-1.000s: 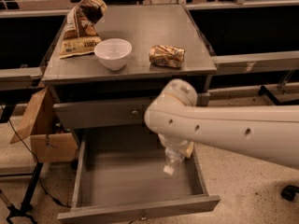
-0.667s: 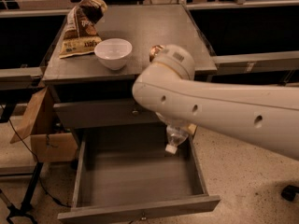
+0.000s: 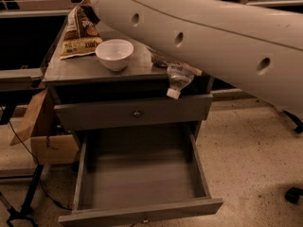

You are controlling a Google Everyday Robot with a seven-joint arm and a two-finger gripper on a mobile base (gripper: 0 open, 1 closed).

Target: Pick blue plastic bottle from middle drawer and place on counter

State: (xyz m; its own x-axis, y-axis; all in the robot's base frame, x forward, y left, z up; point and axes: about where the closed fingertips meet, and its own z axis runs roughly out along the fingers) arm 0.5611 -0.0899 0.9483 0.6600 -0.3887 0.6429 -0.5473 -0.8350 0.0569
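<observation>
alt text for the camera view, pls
A blue plastic bottle hangs cap-down at the front edge of the counter, from a gripper mostly hidden under the white robot arm crossing the frame. Below, the middle drawer stands open; a white bowl and snack packet sit on the counter.

Arm (image 3: 213, 37) was one broad, smooth link, off-white to pale cream, rounded like a thick tube and blunt at its end near the upper left. Three small dark round holes (image 3: 178, 38) ran in a row along its side. The shell looked matte — greyer where the underside fell into shadow. Gripper was hidden behind the link's lower edge near mid-frame; only a fingertip showed.
</observation>
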